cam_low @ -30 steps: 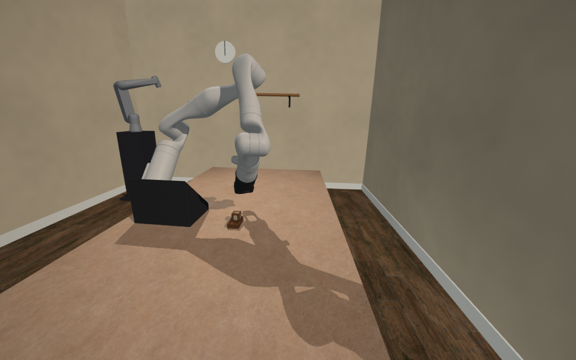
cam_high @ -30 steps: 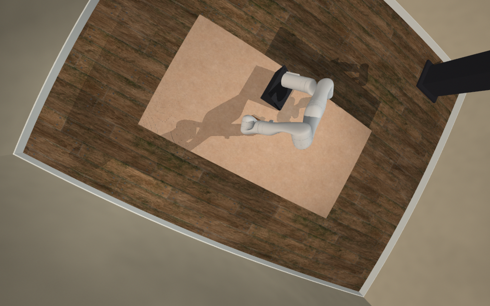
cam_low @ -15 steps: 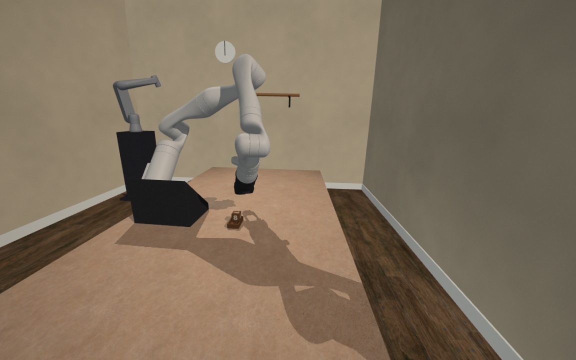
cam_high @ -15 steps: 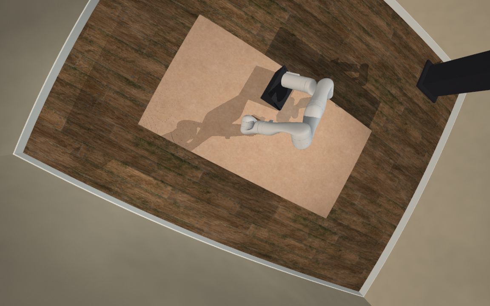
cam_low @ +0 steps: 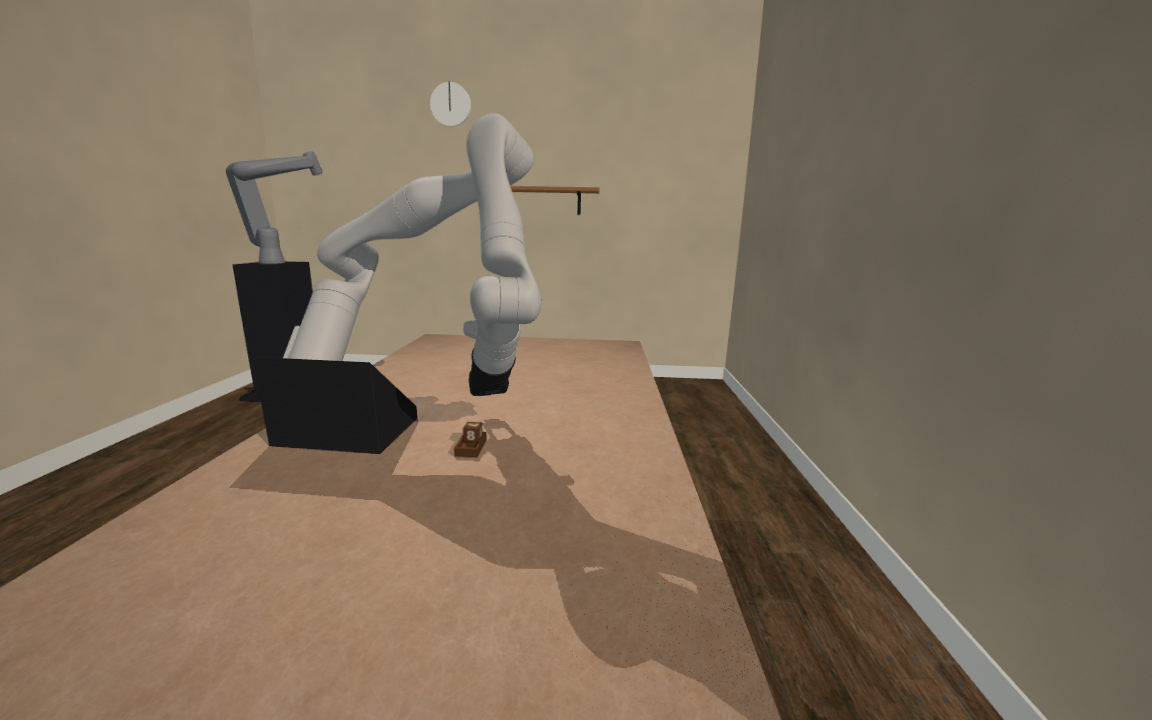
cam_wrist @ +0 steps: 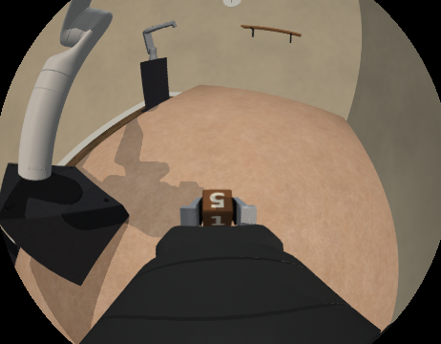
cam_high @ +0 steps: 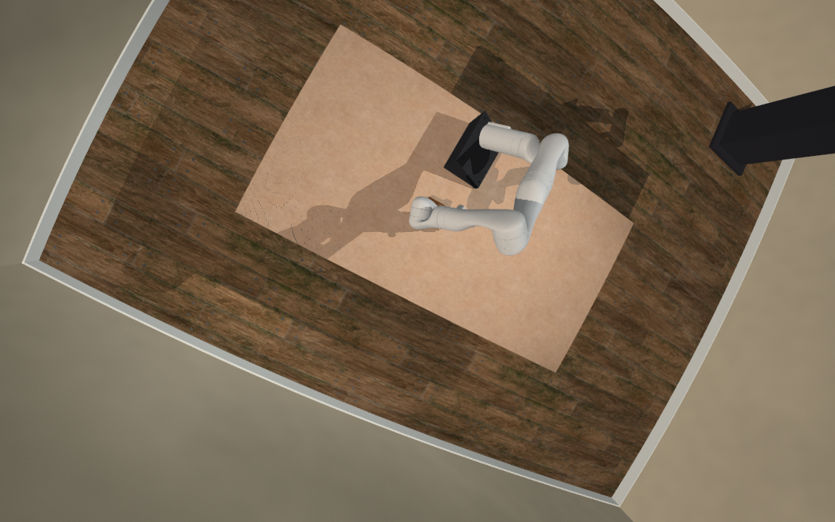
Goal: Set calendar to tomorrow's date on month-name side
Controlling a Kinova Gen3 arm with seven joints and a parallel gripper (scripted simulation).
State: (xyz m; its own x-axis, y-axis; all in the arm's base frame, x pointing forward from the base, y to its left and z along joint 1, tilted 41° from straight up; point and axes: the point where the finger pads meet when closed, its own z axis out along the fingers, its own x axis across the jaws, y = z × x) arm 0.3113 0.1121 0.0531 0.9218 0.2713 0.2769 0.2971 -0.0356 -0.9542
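Gripper (cam_wrist: 217, 216) clenched on brown cube (cam_wrist: 217, 206), "5" face showing, held above and behind tray (cam_low: 467, 450); second cube (cam_low: 471, 434), showing "8", sits in tray.

Three cameras, one table (cam_high: 407, 272)

Top looks straight down; exterior faces the arm (cam_low: 490, 223) (from afar); wrist peers along the pincer (cam_wrist: 219, 216).

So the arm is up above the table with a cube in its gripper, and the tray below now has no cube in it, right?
Not quite. The gripper does hold a cube above the table, but the tray is not bare: the exterior view shows a second cube, with an 8 on its face, standing in it.
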